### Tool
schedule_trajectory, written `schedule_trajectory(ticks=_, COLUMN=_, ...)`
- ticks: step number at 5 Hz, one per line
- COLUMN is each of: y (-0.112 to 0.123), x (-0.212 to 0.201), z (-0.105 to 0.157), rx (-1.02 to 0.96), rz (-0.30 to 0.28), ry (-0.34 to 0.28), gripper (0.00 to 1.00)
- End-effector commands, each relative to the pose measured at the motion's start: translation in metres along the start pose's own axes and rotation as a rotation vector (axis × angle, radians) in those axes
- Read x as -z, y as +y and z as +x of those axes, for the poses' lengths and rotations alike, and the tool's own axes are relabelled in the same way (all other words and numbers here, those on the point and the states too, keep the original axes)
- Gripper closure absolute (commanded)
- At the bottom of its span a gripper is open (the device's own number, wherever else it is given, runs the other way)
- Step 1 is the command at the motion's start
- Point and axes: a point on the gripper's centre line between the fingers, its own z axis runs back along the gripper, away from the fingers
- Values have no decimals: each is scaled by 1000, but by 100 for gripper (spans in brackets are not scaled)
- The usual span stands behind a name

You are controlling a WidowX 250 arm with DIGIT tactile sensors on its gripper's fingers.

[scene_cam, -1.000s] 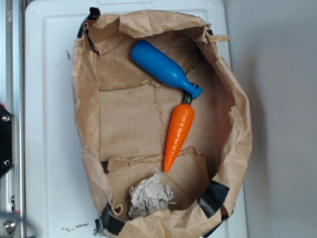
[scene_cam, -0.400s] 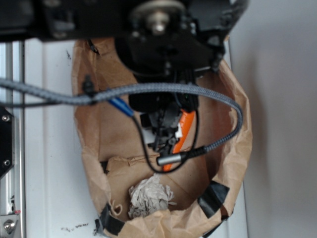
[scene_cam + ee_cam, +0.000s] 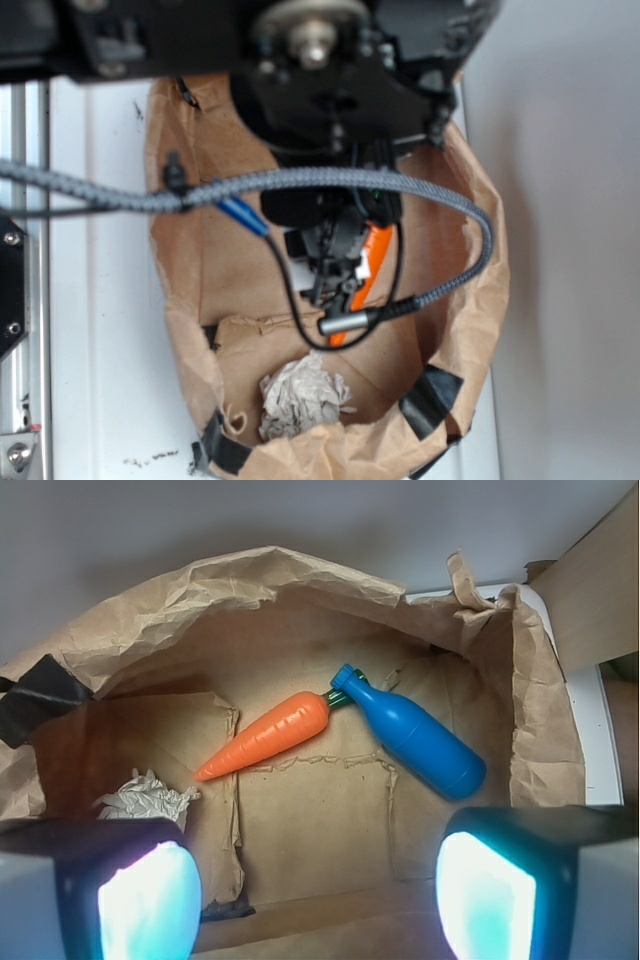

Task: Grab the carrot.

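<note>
Bright glossy orange on the carrot [image 3: 268, 735], capped by a small dark green stem [image 3: 333, 697] at its thick end. Solid royal blue on the bottle [image 3: 412, 737], cap and body alike. Kraft brown all round on the crumpled paper bag [image 3: 300, 820], with black tape patches [image 3: 432, 392] at its lower corners in the exterior view. Pale grey-white on the wadded paper ball [image 3: 145, 797] at lower left of the wrist view. The gripper [image 3: 315, 900] shows black casings with pads [image 3: 148, 902] glowing cyan-white. Overhead, the arm [image 3: 330, 90] is black, its braided cable [image 3: 300, 180] speckled grey. The counter [image 3: 100, 300] is plain white with a few dark scuff marks.
</note>
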Motion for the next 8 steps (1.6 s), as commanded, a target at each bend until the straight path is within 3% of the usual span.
schedule_trajectory(ticks=1, y=27, x=33, z=33, rx=-316, rz=-68, ry=-71, gripper=0)
schedule_trajectory(ticks=2, y=26, x=59, z=49, rx=-430, rz=-58, ry=-59, gripper=0)
schedule_trajectory(ticks=3, y=20, x=84, z=52, rx=-489, rz=19, ry=-61, gripper=0)
schedule_trajectory(ticks=5, y=20, x=84, z=52, rx=-489, rz=19, ry=-61, gripper=0)
schedule_trajectory(ticks=6, y=17, x=101, z=44, rx=-681, rz=-37, ry=-72, gripper=0)
schedule_trajectory(ticks=8, y=-4, x=116, z=27, rx=-748, rz=-4, ry=-118, gripper=0)
